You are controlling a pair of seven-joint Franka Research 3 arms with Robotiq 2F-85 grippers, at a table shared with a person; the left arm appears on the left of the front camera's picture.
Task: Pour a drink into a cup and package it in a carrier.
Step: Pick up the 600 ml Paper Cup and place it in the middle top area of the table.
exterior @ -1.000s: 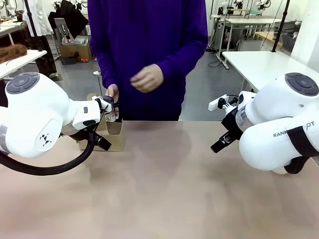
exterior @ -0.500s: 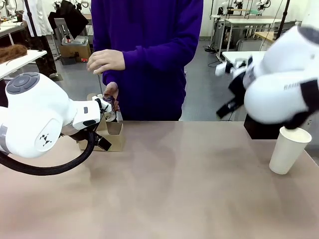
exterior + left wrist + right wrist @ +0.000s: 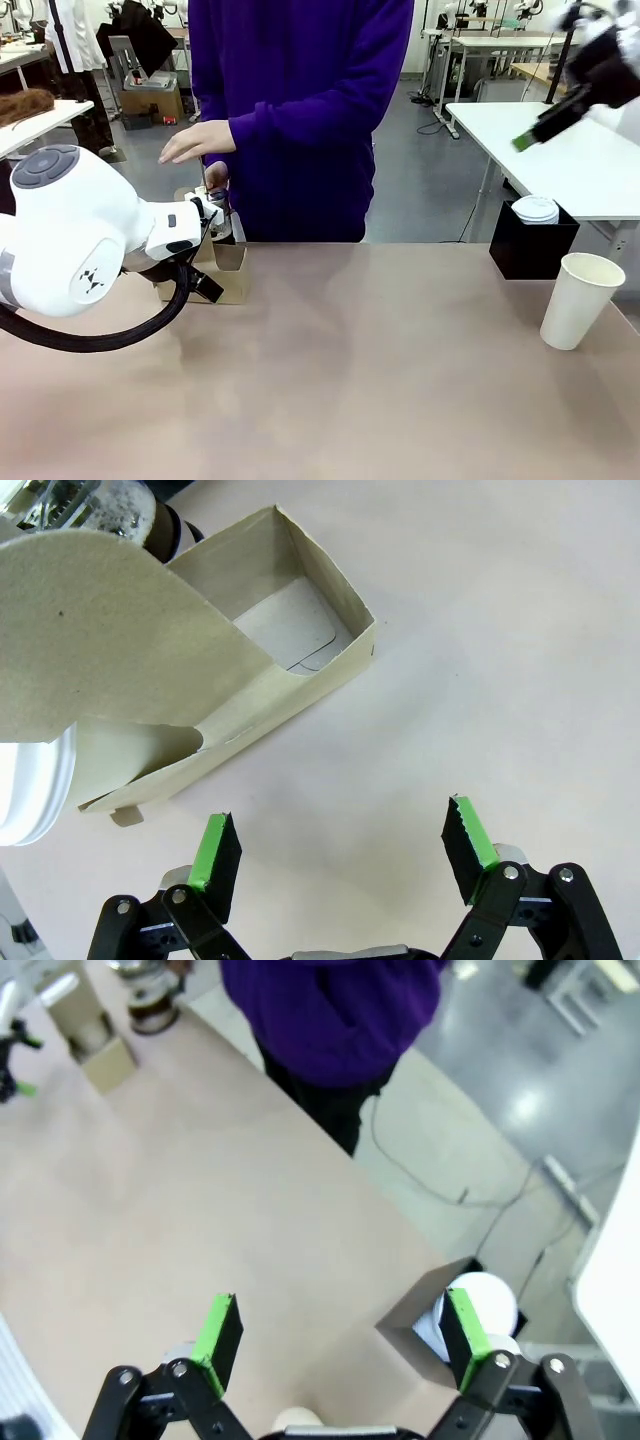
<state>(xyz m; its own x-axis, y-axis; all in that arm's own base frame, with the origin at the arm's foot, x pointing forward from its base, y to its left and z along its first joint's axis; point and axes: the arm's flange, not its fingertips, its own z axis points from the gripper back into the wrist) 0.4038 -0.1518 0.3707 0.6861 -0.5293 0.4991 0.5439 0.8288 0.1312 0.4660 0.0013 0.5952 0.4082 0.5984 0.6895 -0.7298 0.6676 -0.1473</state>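
The brown cardboard carrier [image 3: 228, 272] stands at the table's far left with its near slot empty [image 3: 285, 630]. Just behind it is the glass jug [image 3: 112, 504], foamy and dark with the drink; a person's hand [image 3: 214, 180] is at it. My left gripper [image 3: 342, 845] hangs open right beside the carrier, holding nothing. The white paper cup [image 3: 581, 299] stands upright and lidless at the far right. My right gripper [image 3: 340, 1335] is open and empty, raised high; one of its green-tipped fingers [image 3: 524, 139] shows at the top right.
A black box [image 3: 533, 250] holding white lids [image 3: 536, 208] sits behind the cup, near the table's far right edge. The person in a purple top stands across the table, the other hand [image 3: 198, 140] held out flat above the jug.
My right arm has swung up and to the right, uncovering the cup and the black box. The person's free hand moved left over the jug. My left arm stayed put.
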